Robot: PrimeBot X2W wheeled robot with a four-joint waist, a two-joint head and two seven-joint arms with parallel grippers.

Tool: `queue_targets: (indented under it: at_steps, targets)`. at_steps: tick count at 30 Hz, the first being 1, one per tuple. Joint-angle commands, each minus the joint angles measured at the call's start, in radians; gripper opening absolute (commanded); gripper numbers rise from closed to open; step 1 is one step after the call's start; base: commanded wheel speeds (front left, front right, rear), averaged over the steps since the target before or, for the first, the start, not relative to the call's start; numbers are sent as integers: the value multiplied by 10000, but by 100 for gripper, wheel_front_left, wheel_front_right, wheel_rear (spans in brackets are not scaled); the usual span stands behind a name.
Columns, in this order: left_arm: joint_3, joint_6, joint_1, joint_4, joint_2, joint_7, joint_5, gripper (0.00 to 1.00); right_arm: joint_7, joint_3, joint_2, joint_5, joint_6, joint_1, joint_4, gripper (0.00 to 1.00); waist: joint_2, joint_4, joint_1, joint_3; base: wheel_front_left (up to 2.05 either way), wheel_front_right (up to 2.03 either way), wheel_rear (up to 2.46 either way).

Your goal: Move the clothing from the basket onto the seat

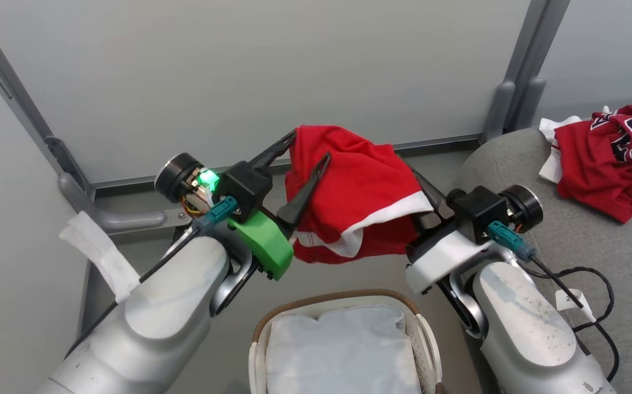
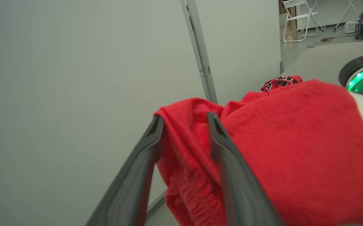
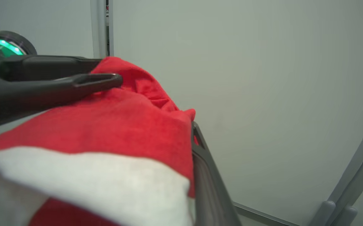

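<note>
Numbered garment (image 1: 608, 158) is lying on seat (image 1: 567, 246) at upper right; red garment (image 1: 359, 186) is hanging mid-frame above basket (image 1: 422, 334), not yet delivered, left gripper (image 1: 310, 145) pinching a fold, right gripper (image 1: 424, 189) buried in cloth, its closure impossible to tell.

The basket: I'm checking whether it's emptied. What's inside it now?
Inside the basket, a plain white liner sheet covers what shows; no red clothing lies on it. The red garment hangs above. Anything beneath the sheet is hidden, and the near end is out of frame.
</note>
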Motion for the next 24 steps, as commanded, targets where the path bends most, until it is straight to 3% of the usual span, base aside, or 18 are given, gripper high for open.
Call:
queue_targets:
  at_steps: [1, 9, 24]
  targets:
    - [129, 80, 364, 40, -39, -80, -155, 100, -24, -177, -35, -108, -11, 83, -54, 0, 0, -31, 0, 32, 0, 0, 0]
    - [1146, 180, 1973, -274, -179, -62, -53, 100, -24, -1080, -33, -411, -11, 260, -331, 0, 0, -320, 0, 188, 0, 0, 0]
    - [2759, -149, 4098, -312, -919, -65, 828, 100, -24, -1767, -36, -602, -11, 404, -490, 0, 0, -1429, 0, 537, 0, 0, 0]
